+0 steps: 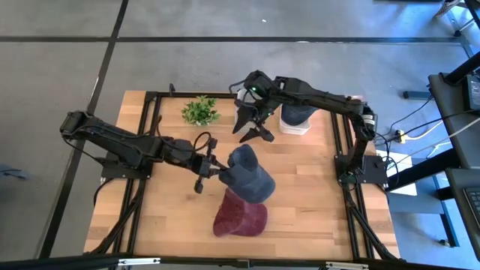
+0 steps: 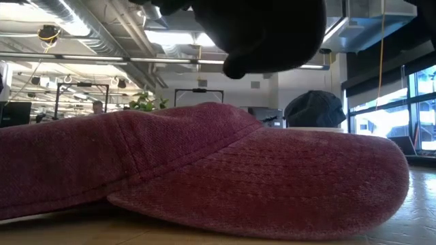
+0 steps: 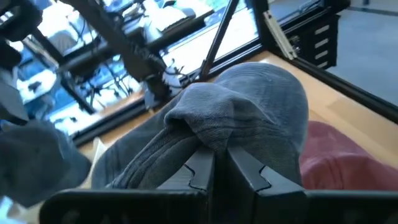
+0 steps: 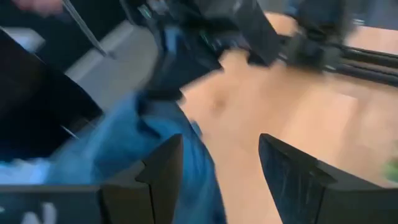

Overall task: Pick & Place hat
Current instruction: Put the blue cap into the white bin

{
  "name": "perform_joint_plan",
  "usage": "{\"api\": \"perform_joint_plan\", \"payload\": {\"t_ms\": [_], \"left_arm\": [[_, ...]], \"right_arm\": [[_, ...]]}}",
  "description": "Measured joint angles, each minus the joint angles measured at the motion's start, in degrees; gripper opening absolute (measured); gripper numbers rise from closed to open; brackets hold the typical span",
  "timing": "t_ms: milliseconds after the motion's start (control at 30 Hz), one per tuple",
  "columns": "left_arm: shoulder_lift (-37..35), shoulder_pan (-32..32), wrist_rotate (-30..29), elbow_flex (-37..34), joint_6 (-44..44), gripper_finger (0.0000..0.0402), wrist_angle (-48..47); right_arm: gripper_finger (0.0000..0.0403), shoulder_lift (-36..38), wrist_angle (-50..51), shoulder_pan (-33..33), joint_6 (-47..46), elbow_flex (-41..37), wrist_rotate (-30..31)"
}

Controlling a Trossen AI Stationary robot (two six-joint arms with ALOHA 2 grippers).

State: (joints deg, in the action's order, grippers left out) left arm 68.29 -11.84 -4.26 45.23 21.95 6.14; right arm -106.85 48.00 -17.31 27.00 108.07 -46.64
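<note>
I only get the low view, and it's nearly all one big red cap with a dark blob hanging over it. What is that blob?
Observer: A grey hat, pinched in the shut left end effector. From overhead it overlaps the red cap.
Visitor: Is the other arm doing anything?
Observer: The right end effector hangs open over the back of the table, holding nothing.
Visitor: And the dark dome far behind the cap?
Observer: Another dark hat, sitting on a white stand just beside that right end effector.
</note>
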Motion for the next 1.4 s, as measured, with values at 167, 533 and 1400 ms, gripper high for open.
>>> {"api": "perform_joint_plan", "payload": {"t_ms": [167,533,1400], "left_arm": [[0.0,0.3,2.0,1.5,5.9,0.0022,-0.6],[0.0,2.7,6.9,8.2,11.7,0.0011,-8.8],[0.0,2.7,1.9,10.6,17.9,0.0012,-9.5]], "right_arm": [[0.021,-1.8,-4.7,0.0,-9.1,0.0,-8.5],[0.021,-4.3,-6.7,0.0,-14.1,0.0,-19.2],[0.0209,-4.3,-3.5,2.4,-17.7,0.0,-23.7]]}}
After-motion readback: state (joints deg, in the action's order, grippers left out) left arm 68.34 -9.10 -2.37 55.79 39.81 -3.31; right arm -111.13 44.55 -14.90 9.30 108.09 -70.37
